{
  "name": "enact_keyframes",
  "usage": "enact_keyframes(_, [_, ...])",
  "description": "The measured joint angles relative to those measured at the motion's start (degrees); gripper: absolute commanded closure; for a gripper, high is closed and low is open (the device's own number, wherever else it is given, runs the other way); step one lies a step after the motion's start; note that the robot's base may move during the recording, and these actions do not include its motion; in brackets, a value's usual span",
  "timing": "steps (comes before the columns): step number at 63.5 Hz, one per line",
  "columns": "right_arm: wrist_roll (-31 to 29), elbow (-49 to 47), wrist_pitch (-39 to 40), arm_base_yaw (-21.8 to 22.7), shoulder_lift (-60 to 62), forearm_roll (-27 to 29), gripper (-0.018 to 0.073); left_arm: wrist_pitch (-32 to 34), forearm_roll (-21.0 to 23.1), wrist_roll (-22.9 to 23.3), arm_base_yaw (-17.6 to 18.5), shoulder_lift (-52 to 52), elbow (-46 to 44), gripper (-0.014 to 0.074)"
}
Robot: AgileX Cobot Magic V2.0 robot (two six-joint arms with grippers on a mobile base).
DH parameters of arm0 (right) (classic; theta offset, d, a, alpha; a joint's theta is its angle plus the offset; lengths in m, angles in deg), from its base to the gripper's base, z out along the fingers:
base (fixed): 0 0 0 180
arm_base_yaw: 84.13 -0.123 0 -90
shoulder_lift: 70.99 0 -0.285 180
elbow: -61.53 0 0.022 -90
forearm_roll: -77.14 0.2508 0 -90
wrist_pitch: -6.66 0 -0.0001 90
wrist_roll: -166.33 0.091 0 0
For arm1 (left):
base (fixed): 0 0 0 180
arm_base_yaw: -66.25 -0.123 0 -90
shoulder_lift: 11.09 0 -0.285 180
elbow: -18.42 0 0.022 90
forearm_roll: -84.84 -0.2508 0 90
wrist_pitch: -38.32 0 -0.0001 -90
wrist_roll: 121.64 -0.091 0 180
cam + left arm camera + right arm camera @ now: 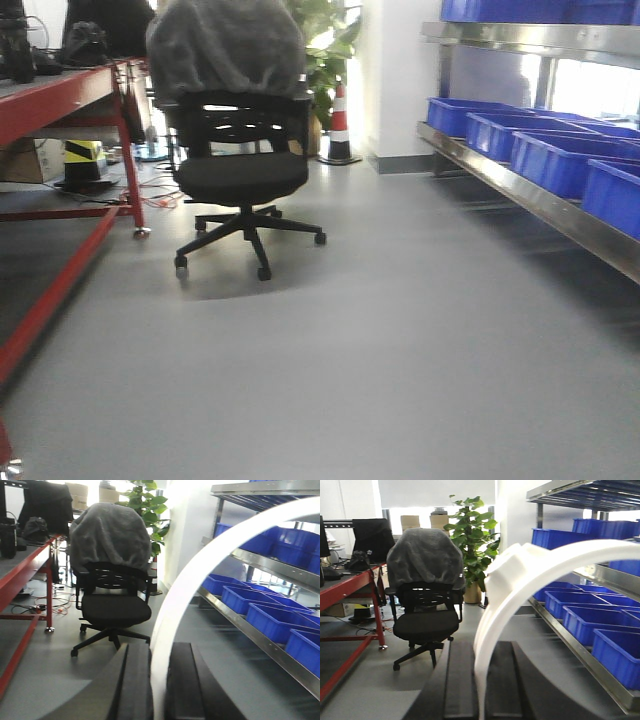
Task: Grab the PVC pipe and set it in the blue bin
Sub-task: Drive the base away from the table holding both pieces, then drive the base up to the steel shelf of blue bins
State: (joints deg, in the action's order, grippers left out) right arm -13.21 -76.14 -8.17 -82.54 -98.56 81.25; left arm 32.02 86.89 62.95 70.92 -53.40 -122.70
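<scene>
In the left wrist view, my left gripper (pixel 160 647) is shut on a white curved PVC pipe strap (pixel 200 565) that arcs up and to the right from between the black fingers (pixel 135 680). In the right wrist view, my right gripper (pixel 482 645) is shut on a white PVC pipe strap (pixel 545 565), which looks like more than one strap stacked, with a flat tab near its top. Blue bins (pixel 560 160) stand in a row on the low steel shelf at the right; they also show in the left wrist view (pixel 270 620) and the right wrist view (pixel 615 655). Neither gripper shows in the front view.
A black office chair (pixel 240 170) draped with a grey cover stands ahead on the grey floor. A red workbench (pixel 60 100) runs along the left. A traffic cone (pixel 340 125) and a potted plant (pixel 470 535) stand at the back. More blue bins sit on the upper shelf (pixel 530 35).
</scene>
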Motion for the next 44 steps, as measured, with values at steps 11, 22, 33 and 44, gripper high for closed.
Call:
enact_keyframes(11, [0.0,0.0,0.0,0.0,0.0,0.0,0.0728,0.0,0.0,0.0,0.0,0.0,0.0,0.0707])
enact_keyframes(22, [0.0,0.0,0.0,0.0,0.0,0.0,0.0728,-0.21,0.0,0.0,0.0,0.0,0.0,0.0707])
enact_keyframes(33, [0.0,0.0,0.0,0.0,0.0,0.0,0.0728,-0.18,0.0,0.0,0.0,0.0,0.0,0.0707])
enact_keyframes(44, [0.0,0.0,0.0,0.0,0.0,0.0,0.0728,-0.18,0.0,0.0,0.0,0.0,0.0,0.0707])
